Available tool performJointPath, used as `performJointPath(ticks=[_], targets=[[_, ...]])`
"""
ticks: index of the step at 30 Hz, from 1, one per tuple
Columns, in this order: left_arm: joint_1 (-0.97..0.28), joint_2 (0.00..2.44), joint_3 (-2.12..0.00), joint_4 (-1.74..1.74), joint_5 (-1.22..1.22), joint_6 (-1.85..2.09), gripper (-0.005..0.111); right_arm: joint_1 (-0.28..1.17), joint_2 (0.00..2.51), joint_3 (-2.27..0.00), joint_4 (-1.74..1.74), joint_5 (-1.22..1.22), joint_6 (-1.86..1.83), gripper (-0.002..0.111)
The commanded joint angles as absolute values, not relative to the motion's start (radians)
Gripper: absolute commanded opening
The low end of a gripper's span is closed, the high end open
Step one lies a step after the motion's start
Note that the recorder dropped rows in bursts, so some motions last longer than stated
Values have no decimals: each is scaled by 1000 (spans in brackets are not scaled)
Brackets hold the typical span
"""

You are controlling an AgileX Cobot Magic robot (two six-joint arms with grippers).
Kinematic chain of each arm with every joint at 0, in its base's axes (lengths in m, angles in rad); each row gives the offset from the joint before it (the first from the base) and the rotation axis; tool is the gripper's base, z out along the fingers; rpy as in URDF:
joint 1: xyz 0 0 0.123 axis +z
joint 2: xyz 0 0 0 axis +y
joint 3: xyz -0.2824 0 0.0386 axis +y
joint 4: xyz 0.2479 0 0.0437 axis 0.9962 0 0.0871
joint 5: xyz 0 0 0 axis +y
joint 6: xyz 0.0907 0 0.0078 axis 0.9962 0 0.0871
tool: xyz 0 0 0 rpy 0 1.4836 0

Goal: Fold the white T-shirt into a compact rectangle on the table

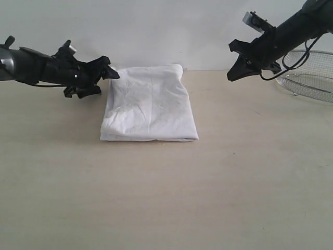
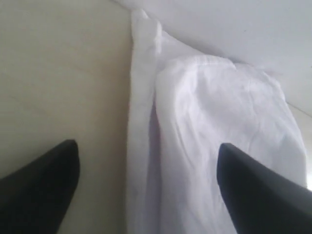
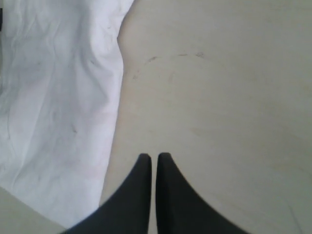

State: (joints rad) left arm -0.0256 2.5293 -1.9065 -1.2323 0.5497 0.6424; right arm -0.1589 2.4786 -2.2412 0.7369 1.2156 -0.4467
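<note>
The white T-shirt (image 1: 150,104) lies as a compact rectangle near the desk's (image 1: 166,198) far edge, left fingers (image 2: 44,185) spread apart at its far left corner, right fingers (image 3: 136,195) pressed together and raised clear, and folding isn't finished, with the far left corner still to be gripped and pulled left

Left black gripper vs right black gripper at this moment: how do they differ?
Jaws: the left black gripper stands wide open; the right black gripper is shut, fingertips almost together. Position: the left sits low at the edge of the folded white T-shirt; the right hangs clear of it, above the bare pale beige table. Shared: both are empty.
</note>
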Motion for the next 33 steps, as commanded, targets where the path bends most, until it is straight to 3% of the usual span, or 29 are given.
performJointPath(ticks=[1,5,7,10,11,20,33], targets=[[-71,2573,-1908,-1328,575,697,74,-166,2462,-2246,781,1221,-477,0],[-94,2606,-1926,-1328,577,699,67,-166,2462,-2246,783,1221,-483,0],[-93,2615,-1940,-1331,588,699,53,-166,2462,-2246,783,1221,-485,0],[-91,2615,-1955,-1323,584,705,12,-166,2462,-2246,783,1221,-489,0],[-88,2613,-1963,-1311,577,712,6,-166,2462,-2246,783,1221,-489,0],[-12,2612,-1990,-1057,650,545,5,-166,2462,-2246,786,1221,-500,0],[62,2572,-2002,-1057,695,587,5,-166,2462,-2246,786,1221,-502,0]])
